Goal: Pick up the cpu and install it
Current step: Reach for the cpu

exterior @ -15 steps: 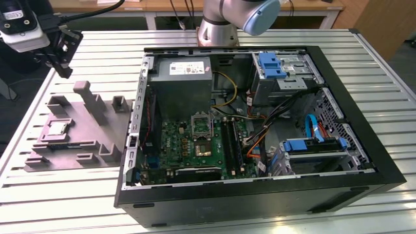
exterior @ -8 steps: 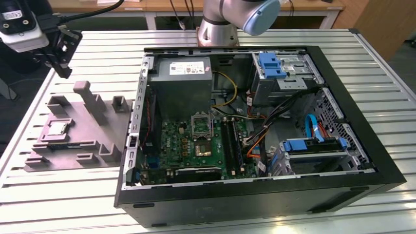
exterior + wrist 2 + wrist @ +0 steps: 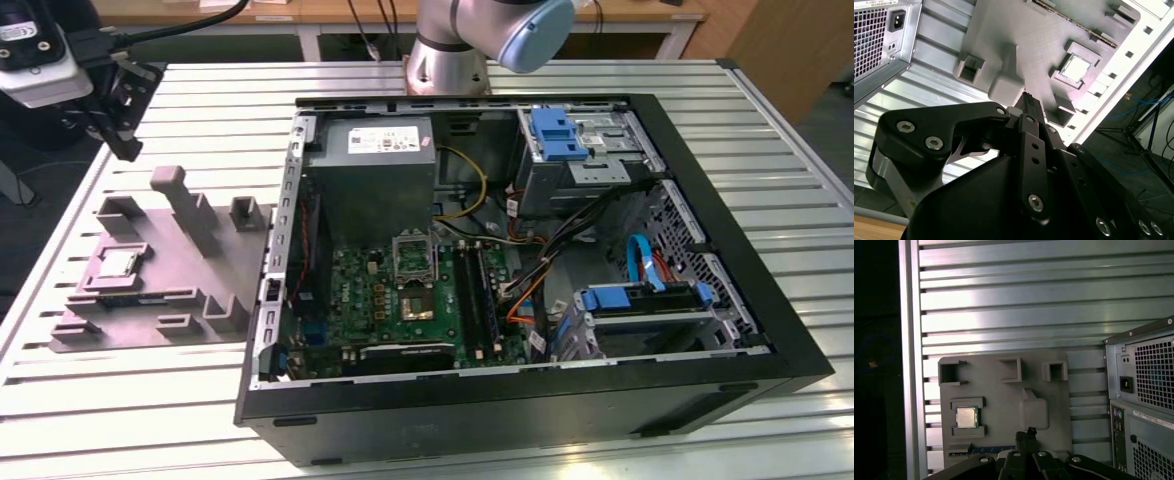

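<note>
An open computer case (image 3: 534, 410) lies on its side over the middle and the exterior view's right of the worktop (image 3: 214, 110). Inside it are a green motherboard (image 3: 380, 300), a metal socket frame (image 3: 411, 252), a grey power supply (image 3: 380, 150) at the far end and loose cables (image 3: 561, 245). Just beside the case, on the exterior view's left, sits a grey plastic fixture (image 3: 187, 290) with upright posts. The tallest post (image 3: 178, 190) stands near its far edge.

The cpu (image 3: 114, 263) lies flat in a square recess of the fixture, between two low blocks, on the side away from the case. Both wrist views show its dull silver top (image 3: 1076, 68) (image 3: 967, 417) bare, with nothing lying over it.

The claw (image 3: 127, 145) hangs in the air at the exterior view's far left, above the worktop and clear of the fixture. In both wrist views its black fingers meet at a narrow tip (image 3: 1029, 100) (image 3: 1027, 434), closed and gripping nothing. That tip lines up with the tall post rather than the cpu, which lies off to one side. The arm (image 3: 461, 35) has its base on the far side of the case.

The worktop is ribbed aluminium, pale and shiny. Beyond its far edge stands a wooden desk (image 3: 267, 12).
</note>
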Available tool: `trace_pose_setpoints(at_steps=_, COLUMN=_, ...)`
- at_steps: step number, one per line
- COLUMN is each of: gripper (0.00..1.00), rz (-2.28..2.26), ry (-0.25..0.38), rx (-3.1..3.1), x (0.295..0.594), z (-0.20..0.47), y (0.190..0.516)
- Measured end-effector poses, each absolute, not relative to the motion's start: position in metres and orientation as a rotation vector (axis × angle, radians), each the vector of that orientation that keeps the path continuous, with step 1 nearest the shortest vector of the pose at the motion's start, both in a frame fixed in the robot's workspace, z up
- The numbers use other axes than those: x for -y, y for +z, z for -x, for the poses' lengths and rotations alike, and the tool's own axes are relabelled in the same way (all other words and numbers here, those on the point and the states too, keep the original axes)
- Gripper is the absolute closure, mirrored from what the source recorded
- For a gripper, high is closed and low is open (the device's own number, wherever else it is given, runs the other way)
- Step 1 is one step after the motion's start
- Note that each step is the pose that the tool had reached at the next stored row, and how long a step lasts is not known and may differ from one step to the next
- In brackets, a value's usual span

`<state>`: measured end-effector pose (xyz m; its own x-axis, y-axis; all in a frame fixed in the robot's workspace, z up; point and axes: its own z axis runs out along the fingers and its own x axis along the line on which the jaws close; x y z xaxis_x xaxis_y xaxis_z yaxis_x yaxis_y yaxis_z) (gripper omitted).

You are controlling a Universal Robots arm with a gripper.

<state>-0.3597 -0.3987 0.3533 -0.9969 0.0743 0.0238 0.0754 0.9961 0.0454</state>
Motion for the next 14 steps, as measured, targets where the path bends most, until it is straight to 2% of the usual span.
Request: trace_pose_setpoints(at_steps=14, gripper=0.89, rz=0.117, ry=-0.072, rx=3.116, x=0.3987, z=0.3637, y=0.3531)
